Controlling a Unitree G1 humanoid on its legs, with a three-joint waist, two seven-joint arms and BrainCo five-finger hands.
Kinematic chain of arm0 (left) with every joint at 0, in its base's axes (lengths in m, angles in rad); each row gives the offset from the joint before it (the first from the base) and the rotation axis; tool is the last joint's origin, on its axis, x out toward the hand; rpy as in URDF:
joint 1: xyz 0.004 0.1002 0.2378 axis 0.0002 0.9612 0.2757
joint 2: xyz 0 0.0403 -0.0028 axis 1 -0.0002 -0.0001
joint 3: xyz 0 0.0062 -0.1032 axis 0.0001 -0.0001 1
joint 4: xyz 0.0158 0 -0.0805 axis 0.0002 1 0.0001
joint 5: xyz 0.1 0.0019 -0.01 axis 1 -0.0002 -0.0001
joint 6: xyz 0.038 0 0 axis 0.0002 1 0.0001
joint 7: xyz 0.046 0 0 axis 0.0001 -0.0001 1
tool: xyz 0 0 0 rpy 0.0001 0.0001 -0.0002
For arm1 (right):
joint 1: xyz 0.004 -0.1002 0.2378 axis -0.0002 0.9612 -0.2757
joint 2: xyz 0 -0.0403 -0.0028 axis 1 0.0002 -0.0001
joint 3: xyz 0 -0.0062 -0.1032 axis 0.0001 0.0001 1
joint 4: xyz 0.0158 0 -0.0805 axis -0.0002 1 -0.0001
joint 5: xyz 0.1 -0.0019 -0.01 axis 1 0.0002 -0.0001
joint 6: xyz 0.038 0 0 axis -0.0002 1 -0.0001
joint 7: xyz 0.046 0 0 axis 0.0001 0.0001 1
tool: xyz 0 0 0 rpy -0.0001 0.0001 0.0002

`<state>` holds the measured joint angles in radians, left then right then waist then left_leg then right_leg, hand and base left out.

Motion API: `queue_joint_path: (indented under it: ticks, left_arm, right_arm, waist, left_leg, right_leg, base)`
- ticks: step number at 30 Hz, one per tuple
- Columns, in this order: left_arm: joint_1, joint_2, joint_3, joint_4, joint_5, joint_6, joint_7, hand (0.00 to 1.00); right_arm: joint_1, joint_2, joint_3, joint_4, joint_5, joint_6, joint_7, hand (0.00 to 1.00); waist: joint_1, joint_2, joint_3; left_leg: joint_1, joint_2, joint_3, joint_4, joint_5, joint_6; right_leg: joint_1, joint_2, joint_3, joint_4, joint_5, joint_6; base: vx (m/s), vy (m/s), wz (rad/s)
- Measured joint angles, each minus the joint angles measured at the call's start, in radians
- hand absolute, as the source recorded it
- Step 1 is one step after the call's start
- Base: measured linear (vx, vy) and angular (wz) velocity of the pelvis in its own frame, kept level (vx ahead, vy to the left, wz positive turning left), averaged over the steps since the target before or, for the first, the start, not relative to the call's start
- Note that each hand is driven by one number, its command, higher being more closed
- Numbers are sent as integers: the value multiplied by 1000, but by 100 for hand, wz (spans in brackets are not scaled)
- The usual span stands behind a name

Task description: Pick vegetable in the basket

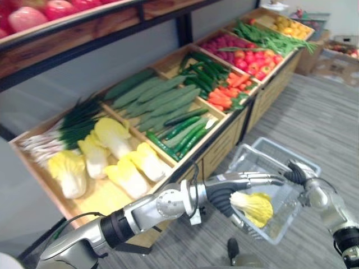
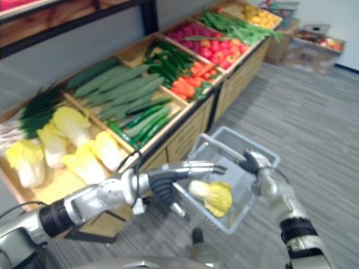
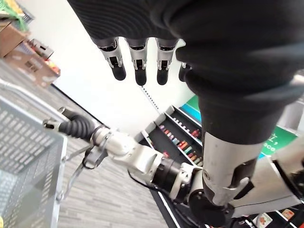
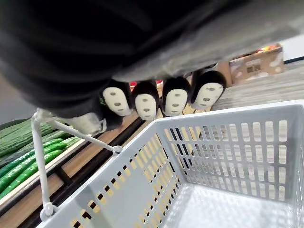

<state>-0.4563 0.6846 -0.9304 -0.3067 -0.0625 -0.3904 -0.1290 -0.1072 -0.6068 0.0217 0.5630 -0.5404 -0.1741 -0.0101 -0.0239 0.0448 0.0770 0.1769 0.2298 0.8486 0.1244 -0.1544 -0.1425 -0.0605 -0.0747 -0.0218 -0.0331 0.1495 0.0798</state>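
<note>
The left robot hand reaches out over the grey plastic basket with its fingers straight and released, grasping nothing. The left wrist view shows the same: the dark-tipped fingers are spread in a row and hold nothing.

One napa cabbage lies inside the basket, just below this hand's palm. Its white stem points toward the palm and its yellow leaves toward the basket's far side. Whether the palm touches the cabbage cannot be told.

The right robot hand is clenched around the basket's wire handle at the far rim and holds the basket up above the striped grey floor. In the right wrist view its fingertips are curled in a row above the slotted basket wall.

Just beside the basket stands a wooden display stand divided into compartments. The nearest compartment holds more napa cabbages with green onions behind them. The next holds long pale cucumbers and, in front of them, smaller dark ones. Farther along are carrots and red fruit.
</note>
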Motion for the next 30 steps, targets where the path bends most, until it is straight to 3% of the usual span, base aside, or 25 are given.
queue_joint_path:
  ticks: [4, 7, 9, 13, 15, 20, 25, 30]
  left_arm:
    - [150, 33, 104, -93, -10, -1, 3, 0]
    - [358, -9, 328, -121, 8, -6, 32, 0]
    - [515, -121, 543, -105, 32, -5, 105, 0]
    - [666, -284, 764, -70, 67, 2, 178, 0]
    - [695, -338, 821, -51, 90, 10, 196, 0]
    - [741, -535, 1056, 146, 147, 82, 278, 0]
    - [741, -621, 1166, 301, 166, 131, 344, 0]
    - [716, -679, 1338, 590, 202, 155, 491, 0]
  right_arm:
    - [118, 59, -161, 43, 1, 22, -19, 100]
    - [185, 147, -298, 121, 43, 34, -57, 100]
    - [222, 220, -380, 227, 122, 37, -97, 100]
    - [224, 278, -468, 414, 213, 46, -122, 100]
    - [224, 290, -497, 454, 239, 50, -126, 100]
    - [222, 327, -576, 521, 275, 70, -153, 100]
    - [226, 370, -595, 522, 276, 70, -156, 100]
    - [225, 442, -595, 522, 284, 68, -182, 100]
  waist:
    - [5, -4, -23]
    - [9, -17, -38]
    - [19, -33, -46]
    - [51, -38, -49]
    - [56, -40, -48]
    - [55, -44, -47]
    - [54, -58, -52]
    - [54, -72, -64]
  left_leg:
    - [-31, -36, -97, -50, 25, 29]
    - [-55, -66, -187, -96, 57, 44]
    - [-78, -94, -261, -134, 88, 51]
    - [-99, -130, -362, -226, 164, 56]
    - [-114, -134, -394, -227, 171, 62]
    - [-151, -151, -494, -225, 192, 87]
    - [-157, -162, -540, -226, 199, 94]
    - [-156, -169, -567, -227, 199, 94]
  right_leg:
    - [16, -41, -91, 2, -9, 12]
    - [27, -70, -161, 2, -17, 21]
    - [34, -92, -214, 1, -41, 25]
    - [38, -110, -297, -2, -68, 32]
    - [44, -114, -326, -4, -71, 34]
    - [62, -130, -420, -4, -76, 31]
    - [84, -139, -466, -5, -88, 26]
    - [106, -143, -499, -20, -92, 24]
  base:
    - [-66, 24, 80]
    - [-44, 20, 82]
    - [-22, 0, 82]
    - [-21, -14, 71]
    - [5, -17, 61]
    - [24, -1, 53]
    - [3, 9, 30]
    - [10, 9, 17]
